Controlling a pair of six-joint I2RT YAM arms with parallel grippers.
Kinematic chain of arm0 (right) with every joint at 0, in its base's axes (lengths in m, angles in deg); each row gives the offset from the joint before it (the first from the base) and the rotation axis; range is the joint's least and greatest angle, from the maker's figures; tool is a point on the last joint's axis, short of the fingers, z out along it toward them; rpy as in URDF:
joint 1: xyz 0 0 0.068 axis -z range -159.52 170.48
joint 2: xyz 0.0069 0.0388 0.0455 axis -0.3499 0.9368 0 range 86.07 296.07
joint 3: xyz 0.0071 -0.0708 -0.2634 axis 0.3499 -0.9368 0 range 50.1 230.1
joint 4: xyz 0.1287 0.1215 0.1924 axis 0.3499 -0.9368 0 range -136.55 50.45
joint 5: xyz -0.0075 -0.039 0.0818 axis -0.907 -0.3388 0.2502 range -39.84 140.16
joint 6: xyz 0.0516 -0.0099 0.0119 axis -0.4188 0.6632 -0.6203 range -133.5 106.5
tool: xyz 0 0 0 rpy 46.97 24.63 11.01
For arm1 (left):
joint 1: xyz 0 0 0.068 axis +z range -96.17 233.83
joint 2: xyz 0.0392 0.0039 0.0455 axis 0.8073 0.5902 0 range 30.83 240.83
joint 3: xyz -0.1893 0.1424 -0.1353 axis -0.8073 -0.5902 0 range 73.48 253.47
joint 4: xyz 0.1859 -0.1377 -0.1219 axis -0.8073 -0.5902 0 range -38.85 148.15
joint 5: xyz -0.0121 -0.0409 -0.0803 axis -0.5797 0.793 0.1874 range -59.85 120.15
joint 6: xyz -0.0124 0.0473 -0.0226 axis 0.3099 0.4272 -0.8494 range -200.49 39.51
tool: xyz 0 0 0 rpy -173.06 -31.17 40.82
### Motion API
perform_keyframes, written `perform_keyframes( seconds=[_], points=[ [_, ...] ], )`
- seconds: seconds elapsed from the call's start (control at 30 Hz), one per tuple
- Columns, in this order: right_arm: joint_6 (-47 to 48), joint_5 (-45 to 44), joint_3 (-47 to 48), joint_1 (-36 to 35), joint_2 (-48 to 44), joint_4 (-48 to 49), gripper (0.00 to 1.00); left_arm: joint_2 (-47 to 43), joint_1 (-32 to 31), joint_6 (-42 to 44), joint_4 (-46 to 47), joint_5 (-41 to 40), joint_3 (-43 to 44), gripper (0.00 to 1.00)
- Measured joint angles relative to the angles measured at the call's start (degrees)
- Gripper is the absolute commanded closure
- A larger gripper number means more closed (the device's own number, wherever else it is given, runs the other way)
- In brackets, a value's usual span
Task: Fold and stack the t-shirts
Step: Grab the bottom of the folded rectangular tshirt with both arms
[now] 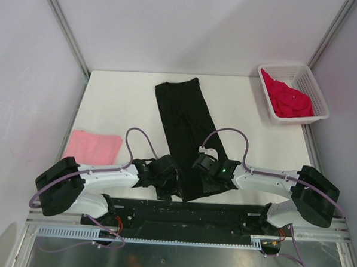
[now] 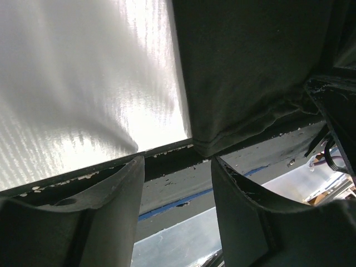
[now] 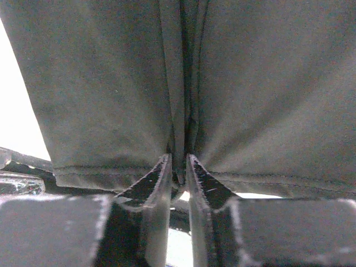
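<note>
A white basket (image 1: 301, 69) in the far right corner holds the crumpled red t-shirt (image 1: 291, 99). On the white counter (image 1: 120, 100), between pale walls, the folded pink t-shirt (image 1: 94, 146) lies at the left. The black t-shirt (image 1: 182, 119) stretches down the middle. The right gripper (image 3: 178, 167) pinches its near hem, and the left gripper (image 2: 178, 164) stands open beside its corner.
</note>
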Motion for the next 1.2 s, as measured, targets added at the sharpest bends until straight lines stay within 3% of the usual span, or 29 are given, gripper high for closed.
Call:
perform_keyframes(
  seconds=[0.1, 0.17, 0.4, 0.67, 1.2],
  points=[
    [-0.2, 0.0, 0.0, 0.5, -1.2, -0.7, 0.59, 1.1, -0.6, -0.5, 1.2, 0.2, 0.4, 0.44],
    [-0.3, 0.2, 0.0, 1.4, -4.4, -2.1, 0.56, 1.9, -1.1, -1.0, 2.2, 0.6, 0.4, 0.44],
    [-1.0, -2.2, 0.0, 11.4, -18.1, -8.8, 0.62, 4.3, -2.6, -2.6, 4.3, 1.0, 1.5, 0.45],
    [-2.7, -2.4, -4.3, 23.4, -23.3, -13.5, 0.62, 4.8, -3.5, -4.1, 5.1, 1.0, 1.9, 0.47],
    [-6.7, 0.4, -13.9, 30.8, -26.0, -12.3, 0.62, 5.9, -4.0, -5.1, 5.2, 0.7, 1.9, 0.47]
  ],
)
